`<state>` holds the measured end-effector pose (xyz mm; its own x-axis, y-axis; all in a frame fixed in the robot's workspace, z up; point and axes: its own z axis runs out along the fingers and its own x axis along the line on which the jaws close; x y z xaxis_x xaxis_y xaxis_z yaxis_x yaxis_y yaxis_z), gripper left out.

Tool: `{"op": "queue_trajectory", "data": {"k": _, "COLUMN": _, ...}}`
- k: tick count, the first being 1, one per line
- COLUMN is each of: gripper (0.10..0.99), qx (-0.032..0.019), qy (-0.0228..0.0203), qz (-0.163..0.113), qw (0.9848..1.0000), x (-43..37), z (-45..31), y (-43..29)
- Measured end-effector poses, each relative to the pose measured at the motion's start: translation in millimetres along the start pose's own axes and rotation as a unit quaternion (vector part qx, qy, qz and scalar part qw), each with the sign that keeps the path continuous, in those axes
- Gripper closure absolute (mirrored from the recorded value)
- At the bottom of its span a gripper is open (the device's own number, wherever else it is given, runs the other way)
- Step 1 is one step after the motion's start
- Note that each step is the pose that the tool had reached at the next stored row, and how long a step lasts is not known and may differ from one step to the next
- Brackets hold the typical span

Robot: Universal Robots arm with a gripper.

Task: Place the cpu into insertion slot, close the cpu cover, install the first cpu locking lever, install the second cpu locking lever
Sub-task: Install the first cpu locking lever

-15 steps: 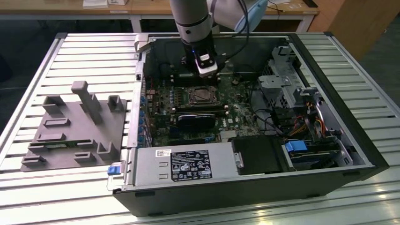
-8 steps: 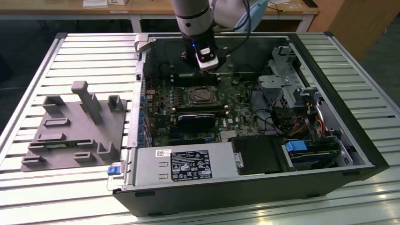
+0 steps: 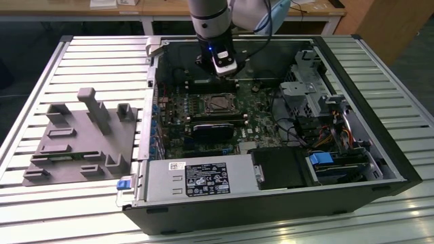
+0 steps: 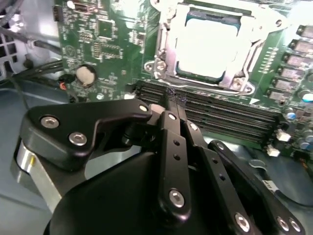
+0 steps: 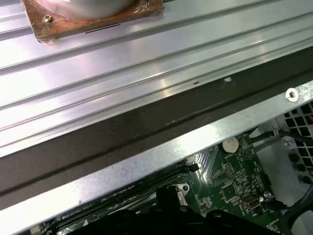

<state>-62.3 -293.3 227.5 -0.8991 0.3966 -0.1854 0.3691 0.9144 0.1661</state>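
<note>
the black metal pincer (image 4: 168, 100) hangs inside the open black computer case (image 3: 379, 152), just above the green circuit board (image 3: 261, 127). in the second wrist view its two thin fingers (image 4: 172, 127) are pressed together with nothing between them, and their tips sit over the long dark memory slots (image 4: 230, 115), just beside the socket. the small square cpu with the pale silver face (image 4: 208, 46) lies flat in the insertion slot with the shiny metal rim (image 3: 218, 103). the thin silver cpu cover with a square window (image 4: 166, 49) lies down around the chip. i cannot tell how the locking levers sit. in the exterior view the case rests on a ribbed silver worktop (image 3: 101, 56), and a grey plastic holder block (image 3: 81, 137) stands at the exterior view's left, well apart from the socket. a grey power supply box (image 3: 196, 178) fills the near side of the case.
</note>
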Motion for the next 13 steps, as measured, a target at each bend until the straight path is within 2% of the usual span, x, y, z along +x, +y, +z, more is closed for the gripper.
{"op": "queue_trajectory", "data": {"k": 4, "gripper": 0.984, "qx": 0.0184, "qy": 0.0191, "qz": 0.000, "qw": 0.9996, "x": -2.1, "z": 1.2, "y": 0.9}}
{"op": "queue_trajectory", "data": {"k": 7, "gripper": 0.984, "qx": 0.0358, "qy": 0.0295, "qz": -0.001, "qw": 0.9989, "x": -4.9, "z": 1.9, "y": 2.0}}
{"op": "queue_trajectory", "data": {"k": 8, "gripper": 0.984, "qx": 0.0422, "qy": 0.0304, "qz": -0.002, "qw": 0.9986, "x": -5.8, "z": 2.1, "y": 2.3}}
{"op": "queue_trajectory", "data": {"k": 10, "gripper": 0.984, "qx": 0.0524, "qy": 0.0290, "qz": -0.004, "qw": 0.9982, "x": -6.9, "z": 2.4, "y": 2.5}}
{"op": "queue_trajectory", "data": {"k": 13, "gripper": 0.984, "qx": 0.0610, "qy": 0.0261, "qz": -0.006, "qw": 0.9978, "x": -8.2, "z": 2.3, "y": 0.8}}
